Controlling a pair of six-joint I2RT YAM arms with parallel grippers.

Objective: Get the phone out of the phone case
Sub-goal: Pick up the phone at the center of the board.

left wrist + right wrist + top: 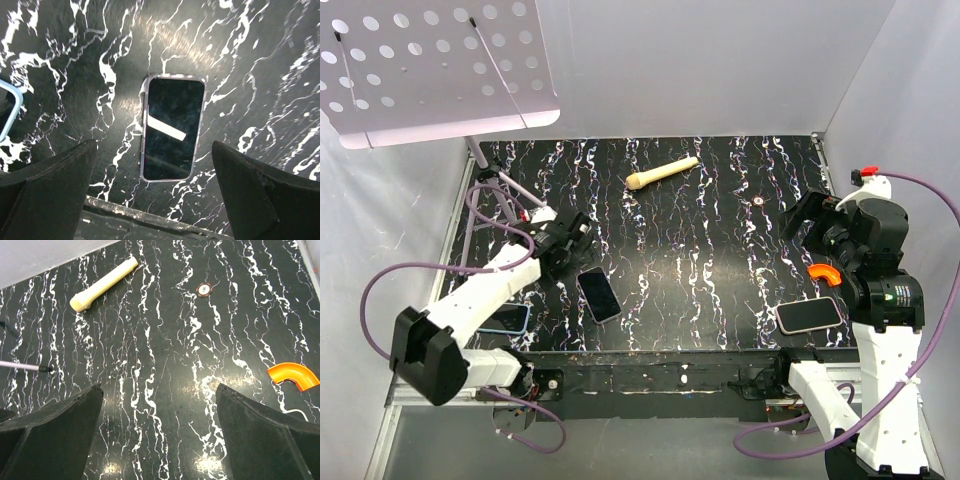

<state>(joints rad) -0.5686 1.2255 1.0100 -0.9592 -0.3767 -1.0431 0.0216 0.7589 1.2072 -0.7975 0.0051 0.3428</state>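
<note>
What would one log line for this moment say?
left pincer: open, above phone | phone: flat on table, screen up, ungripped | right pincer: open, empty, away from phone | step: grasp not started

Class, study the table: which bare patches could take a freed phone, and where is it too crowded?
The widest bare patch is mid-table, between the dark phone, the wooden handle, the small disc and the right-hand phone. The left edge is crowded: the left gripper and the blue-edged phone.

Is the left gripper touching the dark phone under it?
Apart. Left wrist view: bare table shows between the phone and both open fingers.
</note>
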